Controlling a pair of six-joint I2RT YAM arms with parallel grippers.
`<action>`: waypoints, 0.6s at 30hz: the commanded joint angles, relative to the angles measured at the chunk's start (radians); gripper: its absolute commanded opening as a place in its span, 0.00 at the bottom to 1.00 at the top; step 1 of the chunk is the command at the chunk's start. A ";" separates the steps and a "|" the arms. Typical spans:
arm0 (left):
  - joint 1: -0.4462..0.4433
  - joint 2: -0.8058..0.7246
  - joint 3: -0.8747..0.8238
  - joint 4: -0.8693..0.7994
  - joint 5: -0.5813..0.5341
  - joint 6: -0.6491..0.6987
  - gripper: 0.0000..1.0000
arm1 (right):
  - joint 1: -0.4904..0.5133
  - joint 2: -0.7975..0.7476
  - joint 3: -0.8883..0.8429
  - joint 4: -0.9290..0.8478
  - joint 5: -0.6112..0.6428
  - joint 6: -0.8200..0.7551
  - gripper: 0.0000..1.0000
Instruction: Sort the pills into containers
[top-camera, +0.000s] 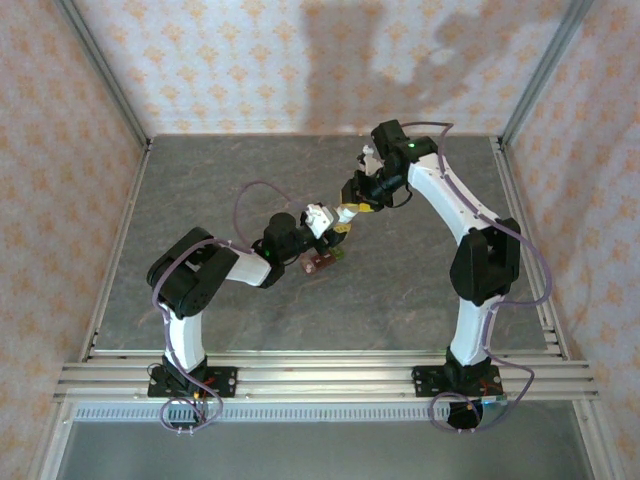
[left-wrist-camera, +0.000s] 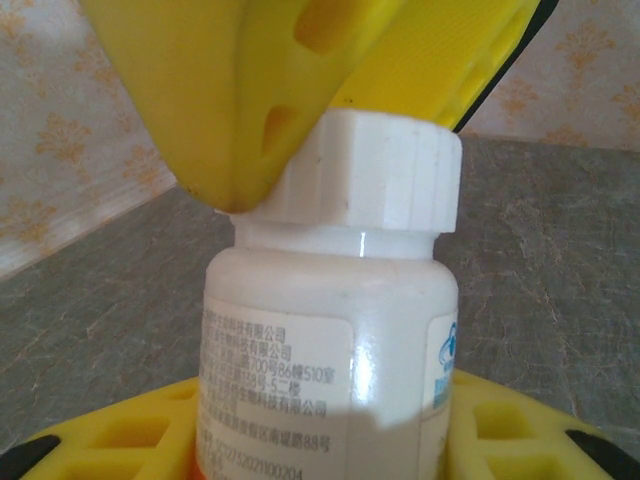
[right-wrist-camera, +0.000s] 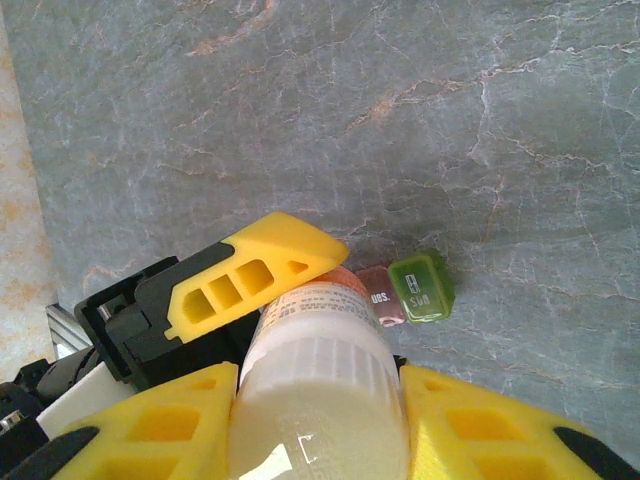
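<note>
Containers (right-wrist-camera: 415, 288) lie on the grey table (right-wrist-camera: 300, 100) as one short strip, brownish-red with a green end. Their lids look shut to us, and we can make out no pill in or around them. We judge the sorting has hardly begun: the white bottle (left-wrist-camera: 330, 340) is lifted off the table with its ribbed cap (left-wrist-camera: 375, 170) on, so opening it comes first, and pouring and sorting are all left to do.

We see the left gripper (top-camera: 320, 222) clamped around the bottle's body, its yellow fingers either side of the label. The right gripper (right-wrist-camera: 320, 425) is clenched on the cap from above. We read this as the set-up for unscrewing.

From overhead, the strip sits near the middle of the table, just on the near side of the two grippers and lower than them. It touches neither. From the right wrist it shows beyond the bottle and slightly to its right, green end outermost.
</note>
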 joint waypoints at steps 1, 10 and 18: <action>-0.005 -0.045 0.022 0.114 0.010 -0.005 0.00 | -0.003 0.019 -0.020 0.013 0.030 0.047 0.38; -0.009 -0.030 0.038 0.105 -0.002 -0.001 0.00 | 0.017 -0.032 -0.100 0.124 0.025 0.255 0.41; -0.009 -0.027 0.033 0.104 -0.006 -0.001 0.00 | 0.017 -0.056 -0.092 0.129 0.058 0.281 0.46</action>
